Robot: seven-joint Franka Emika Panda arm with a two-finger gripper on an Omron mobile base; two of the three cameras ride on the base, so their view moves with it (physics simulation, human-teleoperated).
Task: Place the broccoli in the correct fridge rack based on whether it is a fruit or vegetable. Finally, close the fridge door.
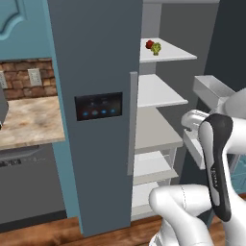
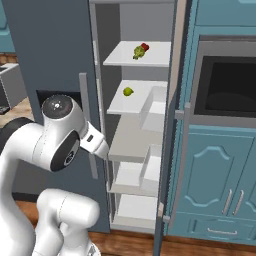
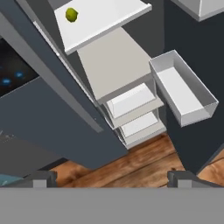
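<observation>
The broccoli (image 1: 156,48) (image 2: 137,52) lies on the top fridge rack (image 1: 175,53) (image 2: 155,57), right beside a small round red item (image 1: 149,44) (image 2: 145,46). The fridge door (image 1: 229,43) (image 2: 170,165) stands wide open on the right, with white bins on its inner side. My gripper (image 3: 112,179) is open with nothing between its fingers. It hangs in front of the open compartment, well below the broccoli, looking down at the lower racks and the floor.
A small yellow-green round item (image 2: 128,91) (image 3: 71,15) sits on the second rack. A white door bin (image 3: 183,89) (image 1: 211,86) juts out at the right. The closed left door with the black display (image 1: 98,105) flanks the opening. Wooden floor (image 3: 144,157) lies below.
</observation>
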